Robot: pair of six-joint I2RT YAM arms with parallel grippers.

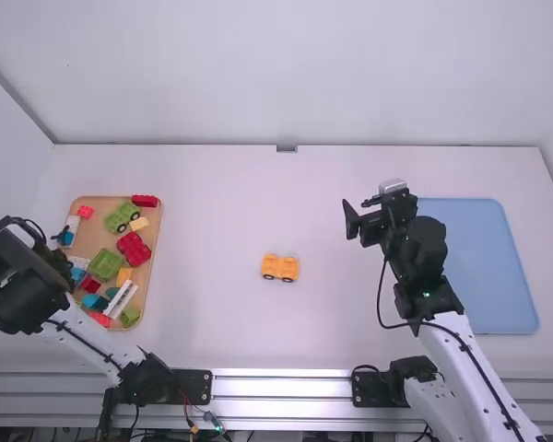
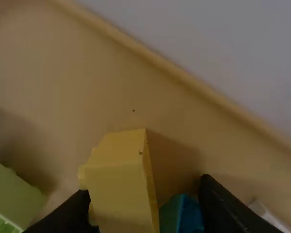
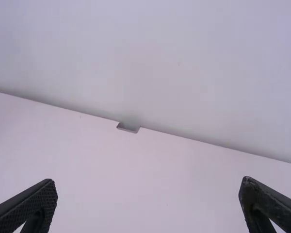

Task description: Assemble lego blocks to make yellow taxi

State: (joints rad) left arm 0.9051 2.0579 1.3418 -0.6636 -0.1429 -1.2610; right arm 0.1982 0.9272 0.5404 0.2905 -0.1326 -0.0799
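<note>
High view: yellow-orange wheeled pc [image 1: 280, 268] sits on the white counter [image 1: 212, 322] approx. mid, btwn the arms, w/ L jaws [image 1: 57, 263] at the tan tray [image 1: 90, 238] of mixed blocks & R jaws [image 1: 369, 204] spread wide near the blue mat [image 1: 493, 267]. L wrist view: jaws apart, yellow block [image 2: 120, 191] btwn them, teal block [image 2: 182, 213] just beside it; can't tell if either jaw touches the yellow one.
</note>
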